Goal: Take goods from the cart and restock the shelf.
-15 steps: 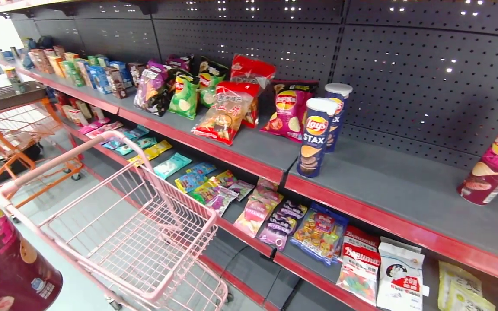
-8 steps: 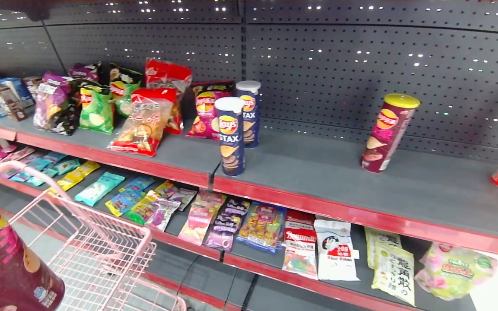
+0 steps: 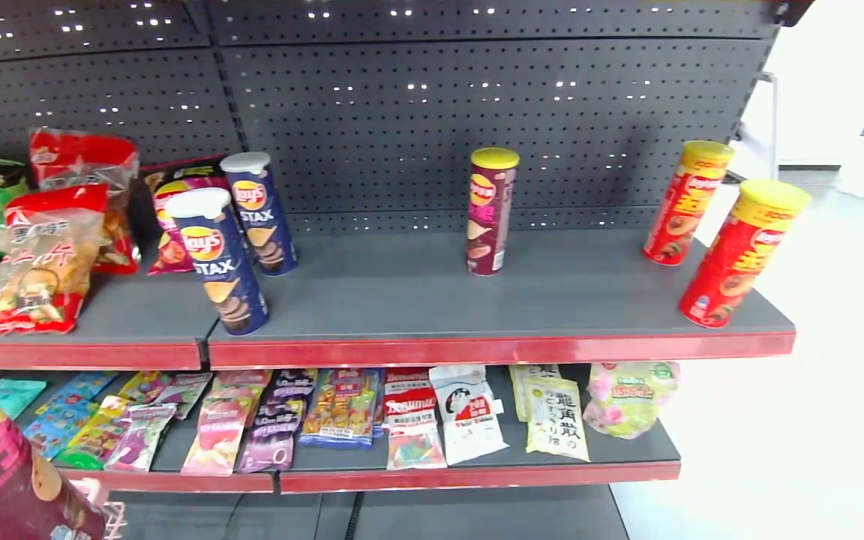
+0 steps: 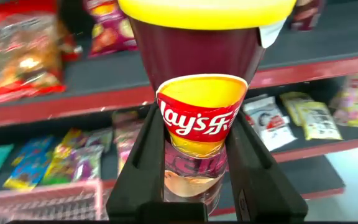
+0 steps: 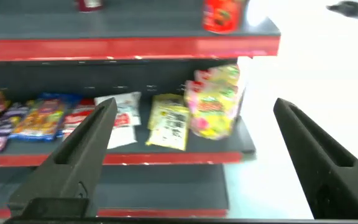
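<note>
My left gripper [image 4: 197, 168] is shut on a maroon chip can with a yellow lid [image 4: 197, 106]; its black fingers [image 4: 138, 168] clamp both sides. That same can [image 3: 4, 480] sits low at the left in the head view, in front of the lower shelf. The grey upper shelf [image 3: 402, 300] carries a matching maroon can [image 3: 488, 214] standing upright in the middle. My right gripper [image 5: 197, 155] is open and holds nothing, facing the lower shelf's right end. A corner of the pink cart [image 4: 42, 199] lies under the held can.
Two blue cans [image 3: 218, 262] stand left of the maroon one, two red cans [image 3: 743, 255] at the shelf's right end. Chip bags [image 3: 42, 262] fill the left. Bare shelf lies on both sides of the maroon can. Snack packets [image 3: 417, 420] line the lower shelf.
The head camera has swung right: the cart has slid out to the left and the shelf's right end with the red cans has come in. The can stays in my left gripper.
</note>
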Controlling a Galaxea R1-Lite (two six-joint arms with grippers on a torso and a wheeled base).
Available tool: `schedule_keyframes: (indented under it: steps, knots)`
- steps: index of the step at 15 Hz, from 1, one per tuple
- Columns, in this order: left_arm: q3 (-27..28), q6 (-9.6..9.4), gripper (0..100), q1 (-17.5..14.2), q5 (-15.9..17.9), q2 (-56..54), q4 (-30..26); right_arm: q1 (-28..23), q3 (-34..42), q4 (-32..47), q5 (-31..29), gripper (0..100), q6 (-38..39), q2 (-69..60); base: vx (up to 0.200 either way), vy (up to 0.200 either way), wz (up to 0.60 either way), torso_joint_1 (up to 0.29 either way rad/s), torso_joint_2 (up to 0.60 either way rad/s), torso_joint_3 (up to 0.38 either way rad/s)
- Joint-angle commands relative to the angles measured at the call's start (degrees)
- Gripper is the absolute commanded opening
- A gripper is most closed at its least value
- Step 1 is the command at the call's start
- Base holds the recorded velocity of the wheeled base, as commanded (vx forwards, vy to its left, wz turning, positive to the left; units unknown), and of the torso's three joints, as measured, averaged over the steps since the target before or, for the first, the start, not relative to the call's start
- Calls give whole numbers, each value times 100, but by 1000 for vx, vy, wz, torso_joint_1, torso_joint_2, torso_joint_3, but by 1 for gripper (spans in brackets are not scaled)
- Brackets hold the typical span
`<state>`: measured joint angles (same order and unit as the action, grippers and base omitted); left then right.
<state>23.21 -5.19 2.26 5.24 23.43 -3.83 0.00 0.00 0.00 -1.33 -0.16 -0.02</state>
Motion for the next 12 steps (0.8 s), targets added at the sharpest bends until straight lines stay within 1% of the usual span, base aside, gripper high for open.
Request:
schedule_keyframes:
  steps: [1, 3, 5, 8, 12]
  knots:
    - [8, -87, 0, 3, -6, -93, -118, 0, 0, 0, 1, 100, -2, 2, 0, 0, 0, 0, 0, 0]
    - [52, -157, 0, 3, -41, -181, -329, 0, 0, 0, 1, 100, -2, 2, 0, 0, 0, 0, 0, 0]
    - [43, -298, 0, 3, -41, -365, -443, 0, 0, 0, 1, 100, -2, 2, 0, 0, 0, 0, 0, 0]
    - [43, -333, 0, 3, -50, -585, -637, 0, 0, 0, 1, 100, -2, 2, 0, 0, 0, 0, 0, 0]
    - [34, -342, 0, 3, -164, -726, -742, 0, 0, 0, 1, 100, -2, 2, 200, 0, 0, 4, 5, 2]
